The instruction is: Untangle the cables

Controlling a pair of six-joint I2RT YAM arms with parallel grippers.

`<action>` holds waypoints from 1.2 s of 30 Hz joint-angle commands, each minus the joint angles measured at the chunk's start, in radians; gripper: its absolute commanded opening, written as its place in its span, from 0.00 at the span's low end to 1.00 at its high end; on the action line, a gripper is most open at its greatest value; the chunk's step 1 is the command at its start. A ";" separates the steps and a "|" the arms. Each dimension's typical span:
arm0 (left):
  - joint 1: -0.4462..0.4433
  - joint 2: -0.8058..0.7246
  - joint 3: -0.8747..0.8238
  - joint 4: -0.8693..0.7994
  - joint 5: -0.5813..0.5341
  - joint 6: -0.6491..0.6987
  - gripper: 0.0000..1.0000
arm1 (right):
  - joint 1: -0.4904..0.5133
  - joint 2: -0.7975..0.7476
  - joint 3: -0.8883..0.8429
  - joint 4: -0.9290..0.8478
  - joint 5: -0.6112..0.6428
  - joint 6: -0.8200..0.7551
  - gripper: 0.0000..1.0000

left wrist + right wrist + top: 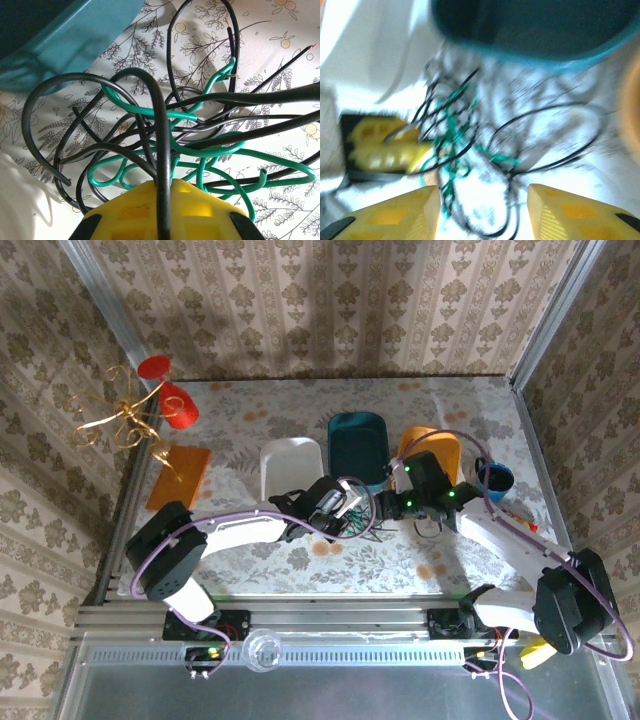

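Glossy, thin green and black cables point(162, 150) knot in springy loops on the floral-printed bench point(280, 65), left hand point(165, 202) clamped on them, right hand point(482, 210) parted, empty.

Robot test booth, wallpapered panels point(330, 300), aluminium frame point(320, 620) (floral tablecloth point(300, 410))

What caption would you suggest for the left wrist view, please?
Left fingers shut on a black cable among tangled cables beside a teal tray.

A white bin point(290, 462), teal bin point(358, 443) and orange bin point(446, 443) (partly hidden) stand side by side.
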 commanded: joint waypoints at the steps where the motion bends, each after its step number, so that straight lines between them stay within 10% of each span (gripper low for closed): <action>1: 0.009 0.008 0.018 -0.009 0.028 -0.016 0.00 | 0.050 0.020 0.004 -0.070 -0.069 -0.082 0.52; 10: 0.009 0.009 0.038 -0.034 0.044 -0.007 0.00 | 0.098 0.141 0.019 -0.019 0.042 -0.081 0.49; 14: 0.011 0.009 0.039 -0.034 0.031 -0.013 0.00 | 0.098 0.125 0.022 -0.036 0.118 -0.067 0.08; 17: 0.011 0.014 0.038 -0.034 0.020 -0.020 0.05 | 0.082 0.048 0.006 -0.035 0.230 -0.045 0.00; 36: 0.018 0.025 0.009 -0.019 -0.009 -0.048 0.00 | -0.013 -0.449 -0.068 0.004 0.919 0.395 0.00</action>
